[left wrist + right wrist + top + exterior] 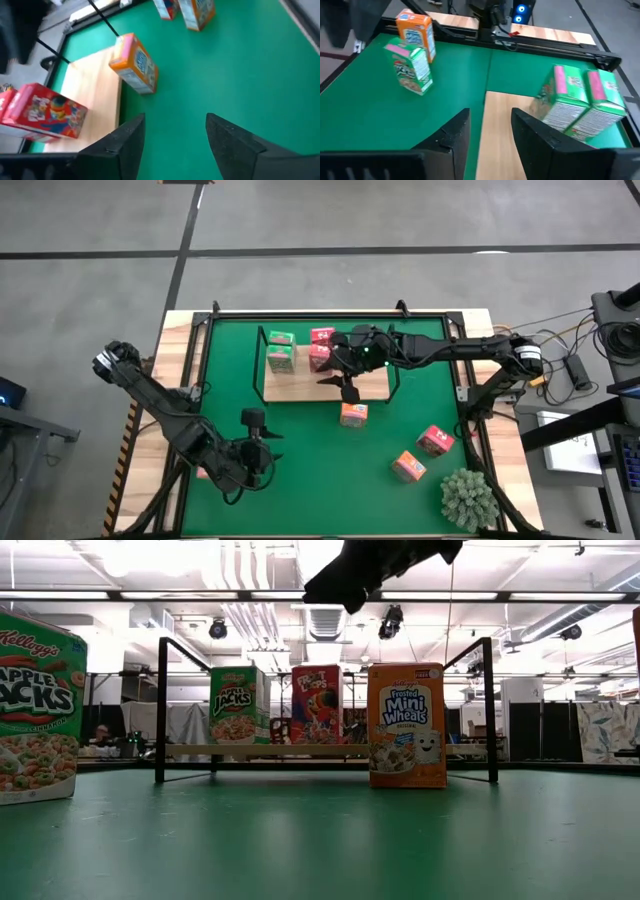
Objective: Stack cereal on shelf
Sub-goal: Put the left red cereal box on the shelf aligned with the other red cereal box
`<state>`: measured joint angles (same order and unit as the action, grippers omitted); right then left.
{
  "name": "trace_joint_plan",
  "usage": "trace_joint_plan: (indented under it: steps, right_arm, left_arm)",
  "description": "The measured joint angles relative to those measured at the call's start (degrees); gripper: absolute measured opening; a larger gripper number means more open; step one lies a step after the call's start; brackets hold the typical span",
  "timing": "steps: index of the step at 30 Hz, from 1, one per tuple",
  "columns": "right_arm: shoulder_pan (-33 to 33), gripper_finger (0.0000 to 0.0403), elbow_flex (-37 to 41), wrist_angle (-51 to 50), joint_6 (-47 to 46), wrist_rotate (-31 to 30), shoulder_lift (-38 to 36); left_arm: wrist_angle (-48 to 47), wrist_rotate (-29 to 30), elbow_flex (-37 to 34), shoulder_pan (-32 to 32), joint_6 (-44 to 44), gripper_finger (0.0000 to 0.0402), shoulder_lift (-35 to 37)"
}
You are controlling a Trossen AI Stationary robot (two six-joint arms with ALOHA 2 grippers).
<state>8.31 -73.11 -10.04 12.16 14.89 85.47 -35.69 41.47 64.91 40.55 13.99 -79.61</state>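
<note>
Starting big: wooden bench (180,330) carrying a green mat (300,490), with the shelf (295,388) lying toward the back of the mat.

Right arm reaching in over the shelf's front edge, right claw (490,112) hanging spread and pinching nothing, wood board showing between the fingers. Left arm waiting down at the near left of the mat, left claw (175,120) also spread and empty, pointing right across the open mat in front of the shelf.

Spiky plant (468,498) sitting in the near right corner, out of the way.

Now the cereal. Green boxes (280,361) standing side by side at the shelf's left end, pink boxes (320,358) right beside them toward the middle. Orange box (353,415) standing upright on the mat just in front of the shelf, almost under the right claw, so probably next up. Loose pink box (435,440) and far orange box (408,467) lying further right on the mat, well apart from the shelf.

Guessing at handling: hollow little cardboard boxes, so light, stiff-ish but easy to crush, printed faces probably a bit slick. Tall and narrow, so tipping easily if nudged. Thinking the best bet is pinching gently across the two broad faces near the top, coming straight down.
</note>
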Motion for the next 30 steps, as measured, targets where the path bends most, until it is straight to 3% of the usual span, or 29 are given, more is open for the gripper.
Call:
trace_joint_plan:
  steps: [5, 12, 21, 25, 30]
  right_arm:
    - [-1.9, 0.0102, 0.0, -0.1, 1.6, 0.0, 0.0]
    - [-3.1, 0.0066, 0.0, -0.4, 2.5, 0.0, 0.0]
    - [-3.1, 0.0045, 0.0, -0.4, 2.5, -2.2, 0.0]
    - [-3.1, 0.0043, 0.0, -0.4, 0.4, -6.3, 0.0]
    - [-3.0, 0.0039, -2.3, -6.2, -3.8, -13.3, 0.0]
  left_arm:
    - [5.4, 0.0, -4.2, -0.1, -3.6, 0.0148, 4.9]
    - [22.9, -1.2, -18.0, -0.2, -8.5, 0.0088, 14.3]
    - [35.3, -1.6, -32.4, -0.3, -9.0, 0.0050, 28.9]
    - [36.4, -1.4, -34.8, -0.3, -9.2, 0.0041, 34.3]
    - [36.7, 3.9, -34.7, -0.3, -14.6, 0.0039, 39.3]
